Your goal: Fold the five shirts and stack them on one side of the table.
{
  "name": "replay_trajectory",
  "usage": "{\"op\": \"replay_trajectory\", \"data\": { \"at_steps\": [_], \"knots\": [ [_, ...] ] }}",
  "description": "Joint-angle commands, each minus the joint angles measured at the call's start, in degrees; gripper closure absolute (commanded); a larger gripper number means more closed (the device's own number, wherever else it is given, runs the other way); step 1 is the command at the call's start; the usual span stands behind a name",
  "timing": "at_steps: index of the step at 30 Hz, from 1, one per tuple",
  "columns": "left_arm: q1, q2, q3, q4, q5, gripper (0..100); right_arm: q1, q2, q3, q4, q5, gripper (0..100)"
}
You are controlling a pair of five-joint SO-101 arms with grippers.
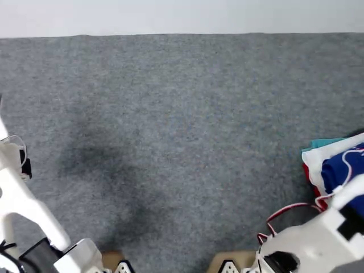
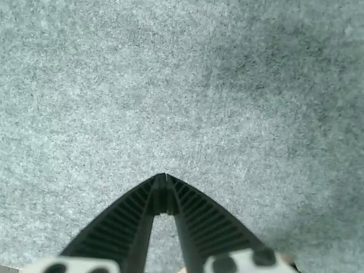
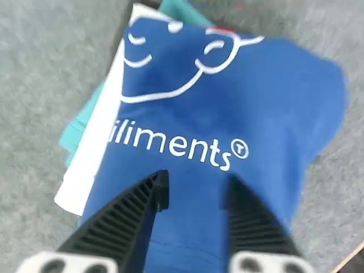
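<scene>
Left tool point(image 2: 165, 179): its fingers are pressing together at the tips, hanging over bare grey tabletop point(image 1: 182, 102).
Right tool point(image 3: 199, 190): its fingers are standing spread apart, hovering just above the blue shirt point(image 3: 239, 96).
Shirt stack point(image 1: 330, 165): it is sitting at the right edge of the tabletop, beside the right arm point(image 1: 318, 239).
Layers: the blue shirt is lying folded on top; a white shirt point(image 3: 94, 159), a teal shirt point(image 3: 77, 122) and a red shirt point(image 1: 306, 173) are peeking out beneath it.
Left arm point(image 1: 23, 199): it is standing at the left edge, well apart from the stack.

A grey felt-like table point(image 1: 182, 125) surface meets a plain pale wall point(image 1: 182, 16) behind.
</scene>
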Motion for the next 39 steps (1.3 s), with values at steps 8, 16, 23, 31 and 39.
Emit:
{"op": "replay_trajectory", "data": {
  "at_steps": [8,16,23,31,39],
  "knots": [
    [0.4,-1.9,-0.3,1.1,-0.2,100,-6.1,14.3,-4.2,0.6,0.4,99.0],
    [0.4,-1.9,-0.3,1.1,-0.2,100,-7.4,7.2,-9.2,1.2,0.7,99.0],
    [0.4,-2.0,-0.4,1.1,-0.1,100,-7.9,-2.2,-9.1,2.4,0.9,99.0],
    [13.9,-16.0,0.0,1.1,9.9,100,-15.9,-16.0,-5.0,2.8,0.7,99.0],
    [30.8,-23.2,4.0,-1.6,19.4,100,-31.6,-34.2,21.7,2.2,-0.8,99.0]
  ]
}}
